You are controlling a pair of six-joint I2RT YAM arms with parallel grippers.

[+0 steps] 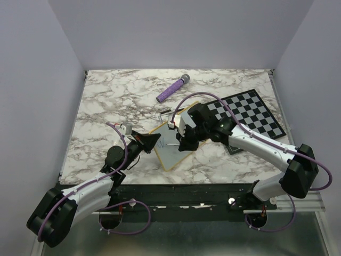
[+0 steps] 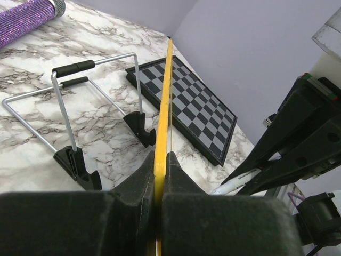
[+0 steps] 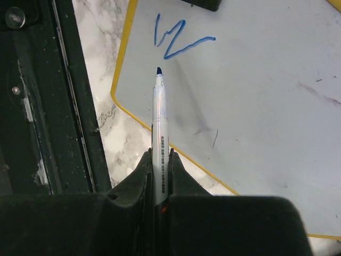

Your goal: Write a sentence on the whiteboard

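While the left gripper (image 2: pixel 160 162) is clamped on the yellow frame of the whiteboard (image 1: pixel 171 145), I see the board near the middle of the marble table (image 1: pixel 106 101), between the two arms and just left of the chessboard (image 1: pixel 250 114). I see the frame edge-on in the left wrist view, pinched between both fingers. The right gripper (image 3: pixel 160 160) is closed on a white marker (image 3: pixel 160 117), blue tip pointing at the board face. I cannot tell whether the tip touches the surface. The sentence (image 3: pixel 178 37) so far consists of a few blue zigzag strokes near the board's corner, just beyond the tip. A wire stand (image 2: pixel 80 106) sits behind the board. A purple glitter cylinder (image 1: pixel 172 89) lies farther back, well apart.
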